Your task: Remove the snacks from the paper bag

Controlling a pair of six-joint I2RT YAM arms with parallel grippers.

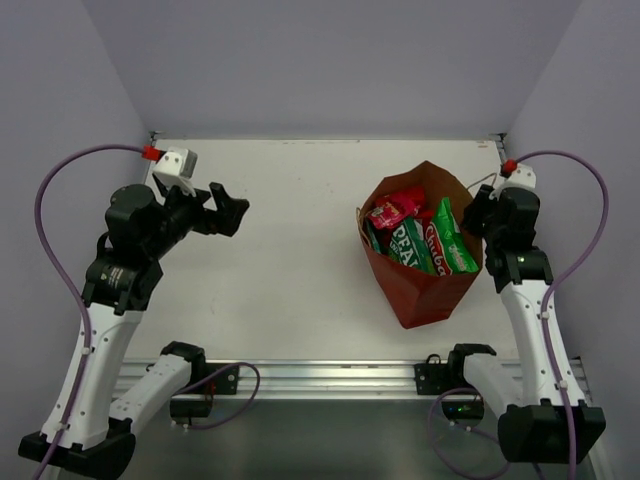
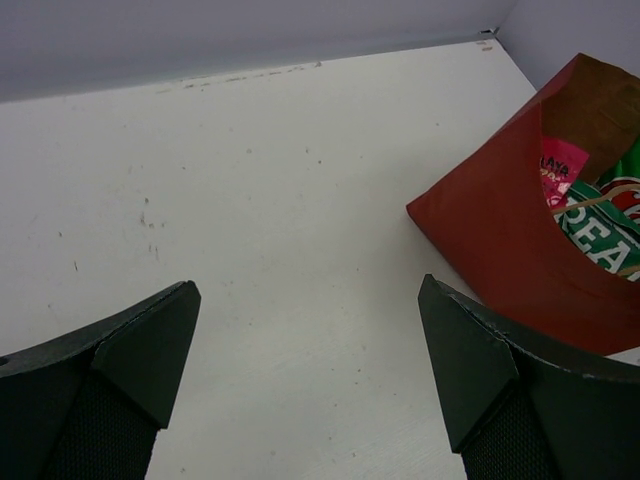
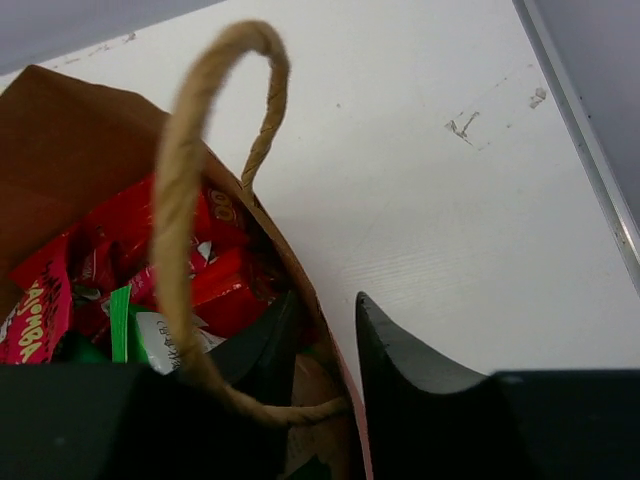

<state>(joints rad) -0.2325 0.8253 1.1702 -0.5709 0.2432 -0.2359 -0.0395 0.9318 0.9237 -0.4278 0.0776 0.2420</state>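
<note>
The paper bag (image 1: 420,290) stands open on the right of the table, brown inside with red-brown sides. Several snacks (image 1: 415,235) fill it: red, pink-red and green-and-white packets. My right gripper (image 1: 478,215) is at the bag's right rim. In the right wrist view its jaws (image 3: 325,320) straddle the bag's wall (image 3: 70,130), one finger inside and one outside, pinching the rim beside the twine handle (image 3: 180,180). Red packets (image 3: 215,280) lie just inside. My left gripper (image 1: 235,210) is open and empty, above the table left of the bag (image 2: 500,250).
The white table (image 1: 290,270) ends at walls behind and on both sides. A metal rail (image 1: 330,375) runs along the near edge. The table's right edge strip (image 3: 590,150) is close to the right gripper.
</note>
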